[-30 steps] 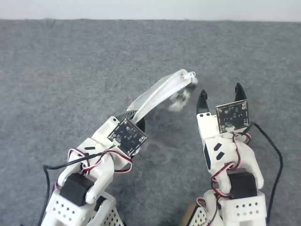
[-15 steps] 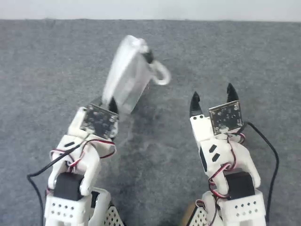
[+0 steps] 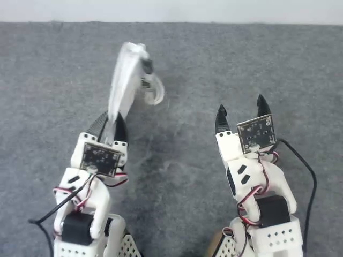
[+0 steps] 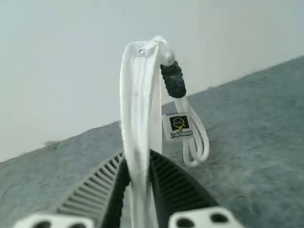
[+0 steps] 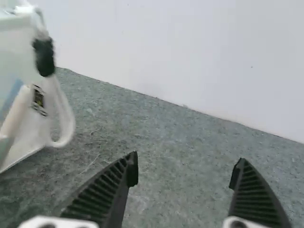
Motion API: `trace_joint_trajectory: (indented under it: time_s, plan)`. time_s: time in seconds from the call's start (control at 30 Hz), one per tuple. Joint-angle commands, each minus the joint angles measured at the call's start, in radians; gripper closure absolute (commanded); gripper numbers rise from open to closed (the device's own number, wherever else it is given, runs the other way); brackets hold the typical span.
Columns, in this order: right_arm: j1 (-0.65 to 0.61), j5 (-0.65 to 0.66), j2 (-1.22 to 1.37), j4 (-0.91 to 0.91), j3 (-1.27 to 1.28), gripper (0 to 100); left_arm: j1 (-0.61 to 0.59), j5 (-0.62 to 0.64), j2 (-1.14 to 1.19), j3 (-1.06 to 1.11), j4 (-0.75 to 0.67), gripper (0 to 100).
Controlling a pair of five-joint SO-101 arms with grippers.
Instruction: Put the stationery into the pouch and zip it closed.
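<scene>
My left gripper (image 3: 111, 126) is shut on the lower edge of a white, see-through pouch (image 3: 124, 75) and holds it up off the grey mat, edge-on. In the left wrist view the pouch (image 4: 140, 118) rises between the ribbed black fingers (image 4: 173, 183), with a black zipper pull (image 4: 172, 80), a small tag and a white loop (image 4: 197, 137) hanging from its top. My right gripper (image 3: 239, 113) stands open to the right of the pouch, apart from it, nothing between its fingers. The right wrist view has the pouch (image 5: 19, 95) and its loop (image 5: 61, 118) off to one side.
A grey felt mat (image 3: 214, 64) covers the table up to a white wall (image 3: 171, 9) at the back. Bare mat lies between the two arms and out to both sides.
The left arm has swung the pouch from near the right gripper over to the left and raised it upright. The right gripper shifted slightly to the left and stayed open.
</scene>
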Motion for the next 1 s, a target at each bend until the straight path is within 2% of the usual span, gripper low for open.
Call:
trace_joint_trajectory:
  time_s: [0.0,0.07,0.13,0.2,0.27,0.4,0.53,0.8,0.97]
  plan:
    - [-0.005,0.012,-0.018,-0.007,-0.009,70.1,0.058,-0.011,0.066,-0.019,-0.021,98]
    - [-0.004,0.012,-0.018,-0.005,-0.009,70.1,0.081,-0.003,0.072,-0.016,-0.018,93]
    - [-0.001,0.012,-0.018,-0.005,-0.008,70.1,0.106,0.021,0.072,-0.012,-0.005,83]
    - [-0.001,0.012,-0.018,-0.005,-0.008,70.1,0.126,0.118,0.071,-0.024,0.034,76]
    - [0.001,0.012,-0.018,-0.004,-0.008,70.1,0.130,0.209,0.071,-0.065,0.077,74]
    - [0.001,0.014,-0.018,0.002,-0.008,70.1,0.133,0.321,0.071,-0.173,0.195,72]
    - [0.001,0.014,-0.018,0.002,-0.008,70.2,0.129,0.400,0.071,-0.213,0.215,72]
    - [0.001,0.014,-0.016,0.002,-0.008,70.2,0.126,0.422,0.071,-0.251,0.250,72]
    - [0.001,0.008,-0.016,0.004,-0.006,70.2,0.046,0.422,0.071,-0.234,0.203,72]
